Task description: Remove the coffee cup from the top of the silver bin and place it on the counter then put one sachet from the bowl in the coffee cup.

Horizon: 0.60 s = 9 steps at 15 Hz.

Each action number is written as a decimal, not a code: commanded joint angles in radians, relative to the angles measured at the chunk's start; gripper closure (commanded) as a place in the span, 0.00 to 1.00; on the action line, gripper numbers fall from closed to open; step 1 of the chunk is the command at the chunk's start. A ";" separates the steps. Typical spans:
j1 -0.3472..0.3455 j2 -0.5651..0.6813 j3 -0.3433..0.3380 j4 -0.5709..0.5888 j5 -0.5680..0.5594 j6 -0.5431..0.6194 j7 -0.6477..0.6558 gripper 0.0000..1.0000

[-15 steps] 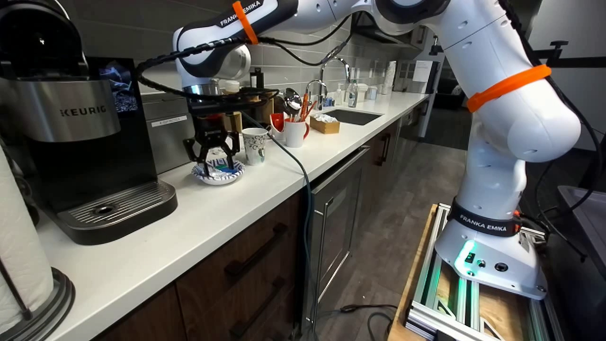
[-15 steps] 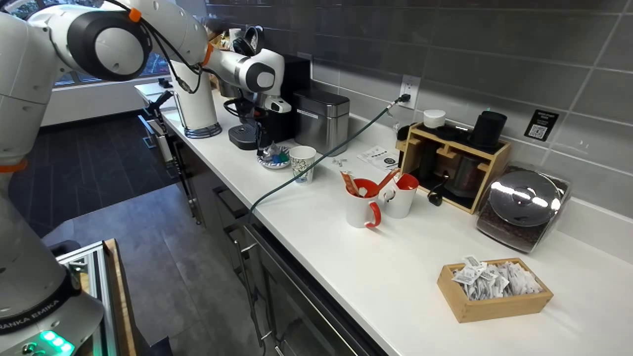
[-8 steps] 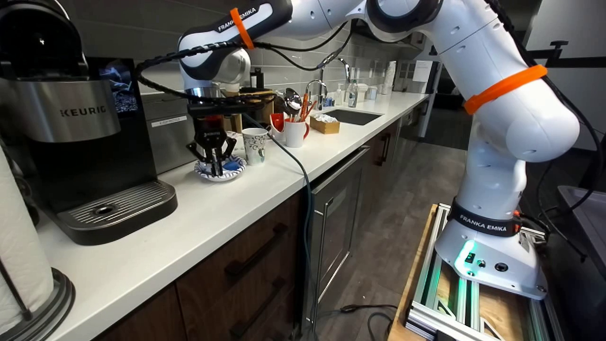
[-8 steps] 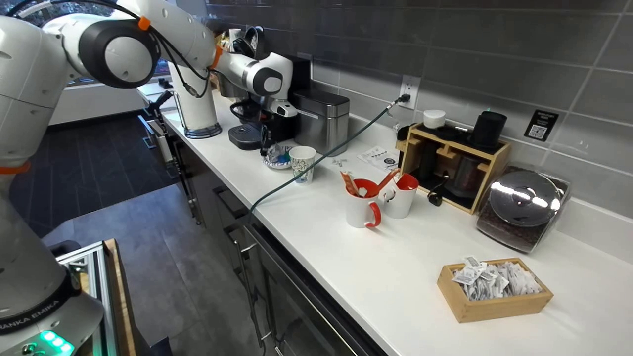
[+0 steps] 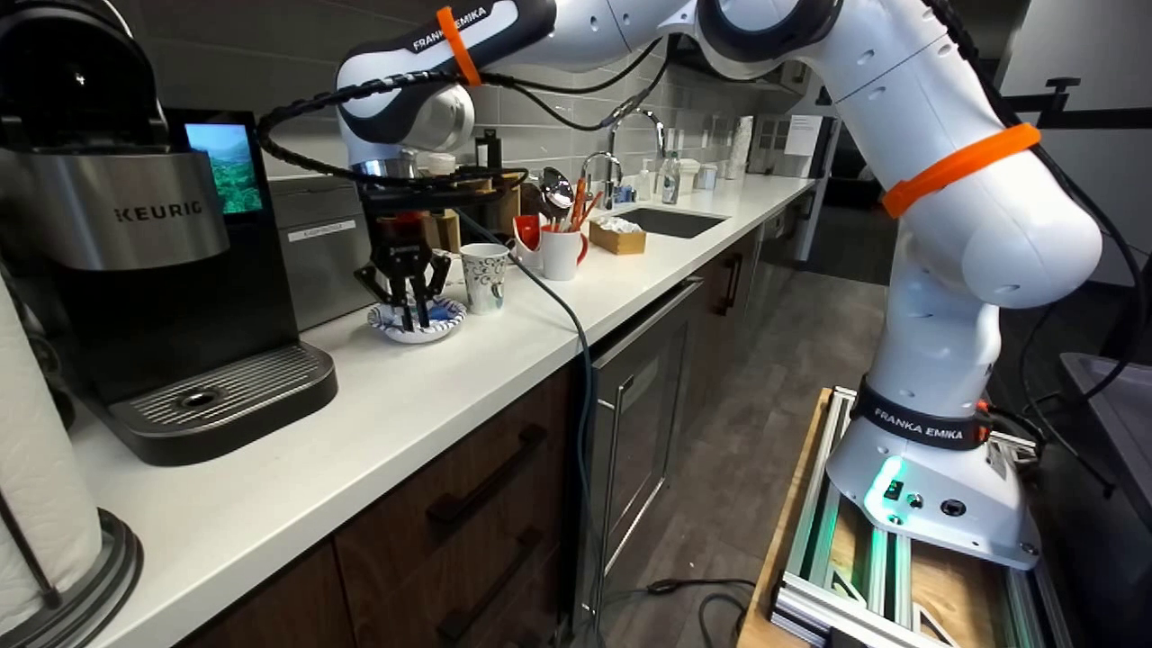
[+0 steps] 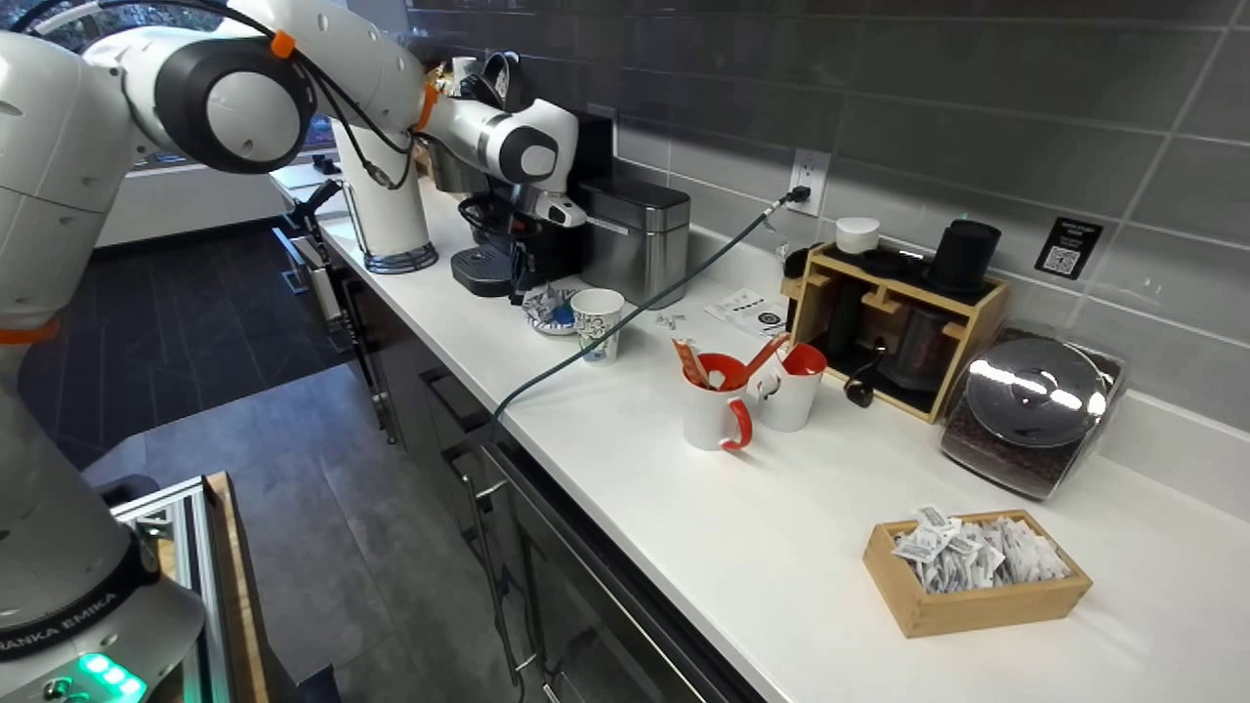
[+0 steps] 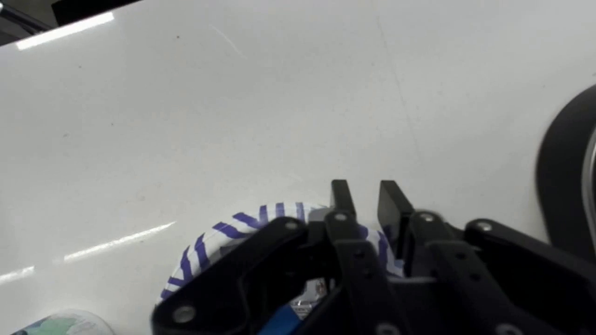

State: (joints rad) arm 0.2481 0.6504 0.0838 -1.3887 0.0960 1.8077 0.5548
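Observation:
The coffee cup, a pale patterned paper cup, stands upright on the white counter; it also shows in an exterior view. The bowl, white with blue stripes, stands beside it and holds silvery and blue sachets. The silver bin stands behind, against the wall. My gripper points down over the bowl, jaws part-way open with a narrow gap. In the wrist view, the gap shows only bowl rim and counter. A blue sachet lies partly hidden below the gripper.
The Keurig machine stands beside the bowl, with a paper towel roll nearer the camera. A green cable crosses just in front of the cup. Red-and-white mugs and a wooden sachet box stand farther along.
The jaws, wide open over the bowl a second ago, have come close together. Since half a second ago the gripper has risen slightly and the gap looks a little wider. Sachets have shifted in the bowl.

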 commanded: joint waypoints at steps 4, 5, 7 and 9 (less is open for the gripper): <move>0.029 -0.097 -0.015 -0.078 -0.175 -0.027 -0.219 0.22; 0.025 -0.085 -0.011 -0.060 -0.192 -0.031 -0.251 0.16; 0.022 -0.080 -0.007 -0.048 -0.173 -0.017 -0.223 0.01; 0.021 -0.079 -0.008 -0.047 -0.175 -0.017 -0.228 0.10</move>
State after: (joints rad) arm 0.2666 0.5698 0.0774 -1.4396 -0.0805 1.7935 0.3270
